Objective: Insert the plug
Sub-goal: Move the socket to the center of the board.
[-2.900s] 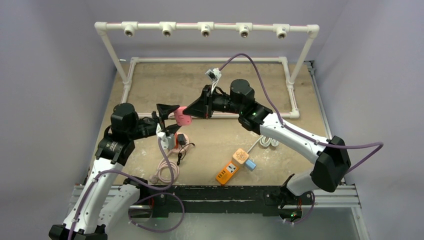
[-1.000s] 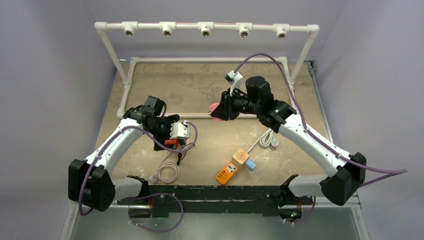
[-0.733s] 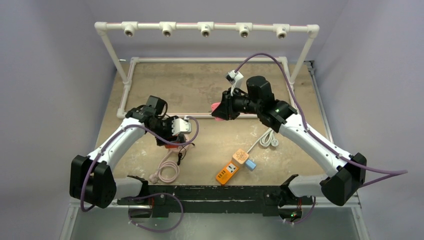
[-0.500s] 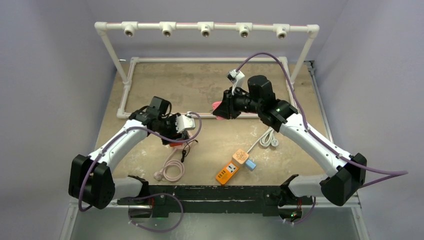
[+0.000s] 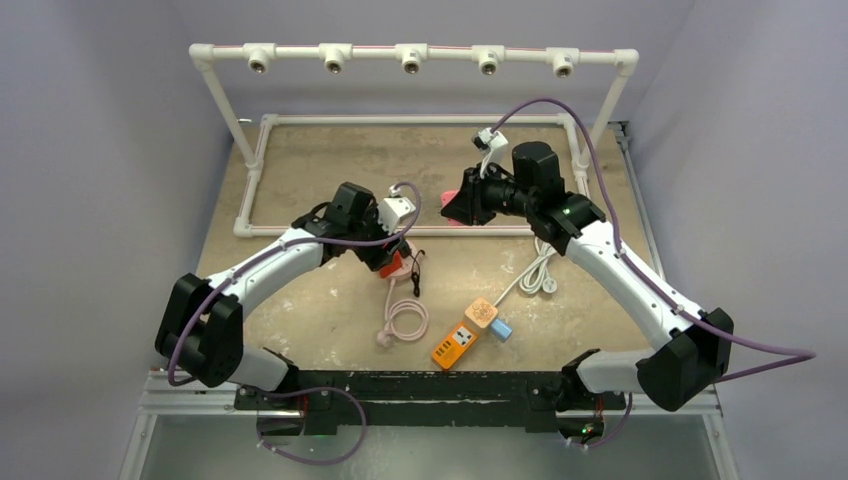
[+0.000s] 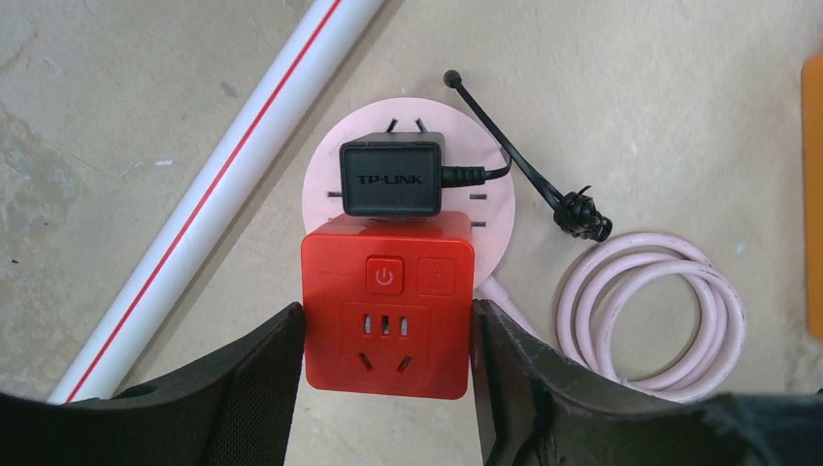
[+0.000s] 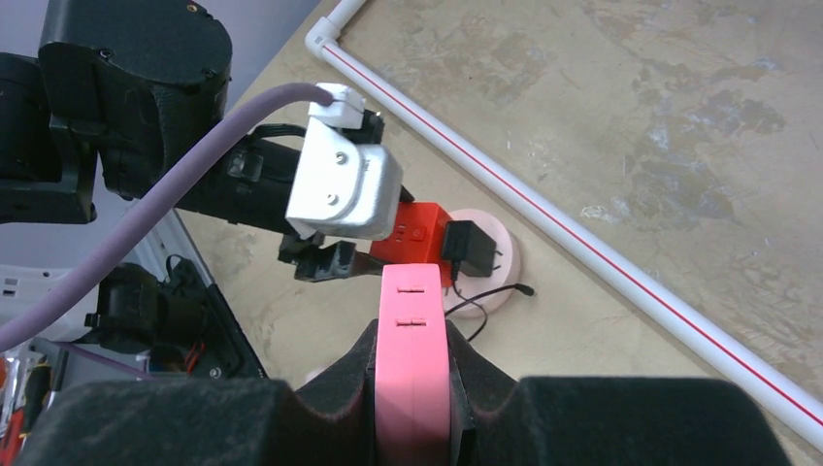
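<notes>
Adapter [image 6: 393,178] against socket cube [image 6: 388,311], over round base [image 6: 325,194]; coiled cable [image 6: 650,320] beside.

Robotics lab test bench — white PVC pipe frame [image 5: 370,50], scuffed tabletop [image 5: 330,160], plain lilac walls [image 5: 100,150] all round.

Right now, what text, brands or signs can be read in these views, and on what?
"TP-LINK": on the black adapter.
Power symbol: on the button of the red socket cube.
Faint print beside that button: too small to read.
Orange power strip markings: too blurred to read.
</notes>
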